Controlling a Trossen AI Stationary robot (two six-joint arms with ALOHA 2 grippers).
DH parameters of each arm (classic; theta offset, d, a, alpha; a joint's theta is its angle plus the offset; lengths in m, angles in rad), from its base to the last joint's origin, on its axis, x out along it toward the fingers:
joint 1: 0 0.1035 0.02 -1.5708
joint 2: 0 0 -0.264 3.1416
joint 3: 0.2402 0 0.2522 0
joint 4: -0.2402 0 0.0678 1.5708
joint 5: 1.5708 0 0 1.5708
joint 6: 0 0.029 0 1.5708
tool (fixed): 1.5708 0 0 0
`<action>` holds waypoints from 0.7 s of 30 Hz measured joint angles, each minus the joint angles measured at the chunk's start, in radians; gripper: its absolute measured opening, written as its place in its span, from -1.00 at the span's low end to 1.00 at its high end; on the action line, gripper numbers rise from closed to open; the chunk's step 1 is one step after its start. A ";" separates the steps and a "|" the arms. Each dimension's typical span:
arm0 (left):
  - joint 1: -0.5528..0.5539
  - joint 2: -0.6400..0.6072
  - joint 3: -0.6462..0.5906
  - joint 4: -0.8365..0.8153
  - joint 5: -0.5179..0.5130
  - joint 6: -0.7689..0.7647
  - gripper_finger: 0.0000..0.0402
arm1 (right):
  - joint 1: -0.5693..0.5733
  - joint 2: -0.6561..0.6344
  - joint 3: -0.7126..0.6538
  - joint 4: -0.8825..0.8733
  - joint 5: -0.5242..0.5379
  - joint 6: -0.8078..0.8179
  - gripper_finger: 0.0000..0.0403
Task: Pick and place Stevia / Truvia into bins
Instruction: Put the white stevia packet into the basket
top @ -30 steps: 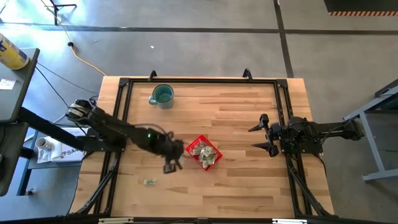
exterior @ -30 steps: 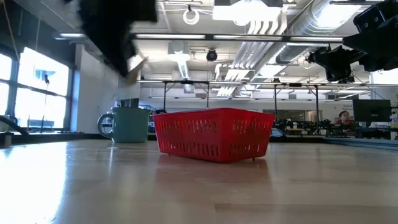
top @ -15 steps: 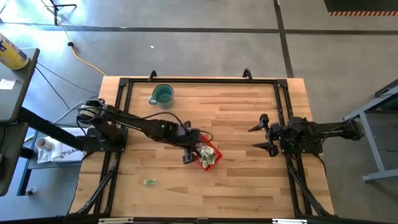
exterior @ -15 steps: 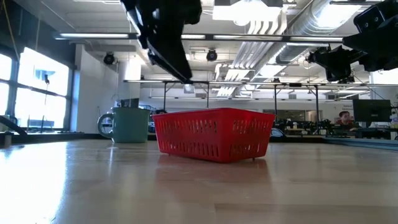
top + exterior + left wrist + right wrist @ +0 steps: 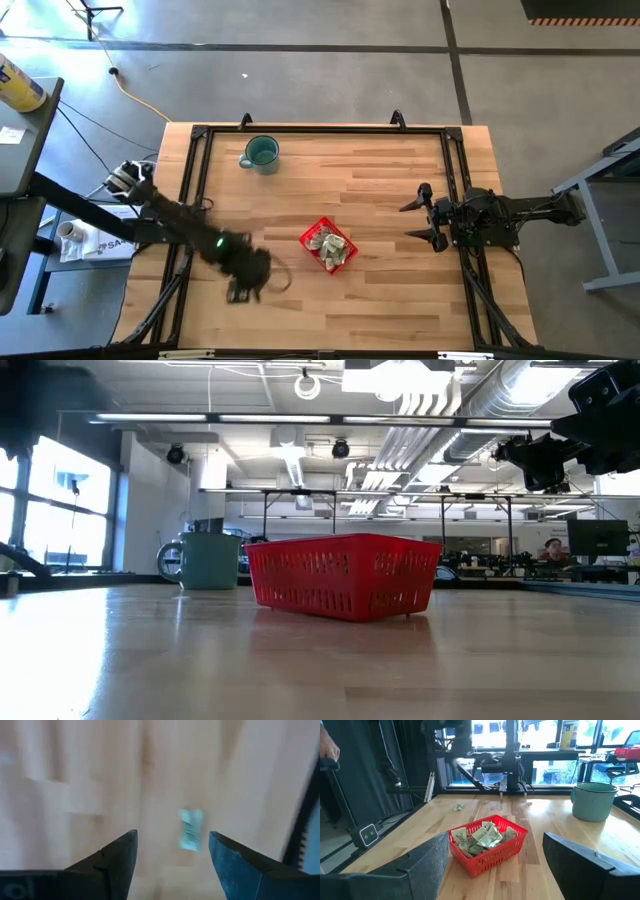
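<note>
Left gripper [image 5: 172, 852] hovers with fingers parted and empty above one loose Stevia sachet [image 5: 190, 829] on the wooden table [image 5: 390, 180]. Remaining sachets [image 5: 482, 837] fill the red bin [image 5: 327, 246] mid-table. Right gripper [image 5: 421, 213] waits released at the right edge.

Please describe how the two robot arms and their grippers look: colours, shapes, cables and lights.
Both arms are dark, almost black, built of jointed segments. The left arm carries a small green light and a thin dark cable looping near the left gripper, whose fingers are dark, wedge-shaped blades. The right gripper shows two pointed black fingers.
</note>
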 joint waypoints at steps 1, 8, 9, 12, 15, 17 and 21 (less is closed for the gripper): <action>-0.042 0.000 -0.015 0.022 0.004 -0.044 0.39 | 0.000 0.000 0.000 0.000 0.000 0.000 0.55; -0.232 0.003 -0.170 0.289 -0.070 -0.297 0.33 | 0.000 0.001 0.000 0.000 0.000 0.000 0.55; -0.240 0.003 -0.189 0.322 -0.084 -0.323 0.32 | 0.000 0.001 0.000 0.000 0.000 0.000 0.55; -0.252 0.003 -0.245 0.399 -0.096 -0.357 0.29 | 0.000 0.001 0.000 0.000 0.000 0.000 0.55; -0.250 0.003 -0.307 0.460 -0.095 -0.366 0.28 | 0.000 0.001 0.000 0.000 0.000 0.000 0.55; -0.249 0.003 -0.341 0.486 -0.101 -0.366 0.27 | 0.000 0.001 0.000 0.000 0.000 0.000 0.55; -0.249 0.003 -0.415 0.540 -0.103 -0.365 0.27 | 0.000 0.001 0.000 0.000 0.000 0.000 0.55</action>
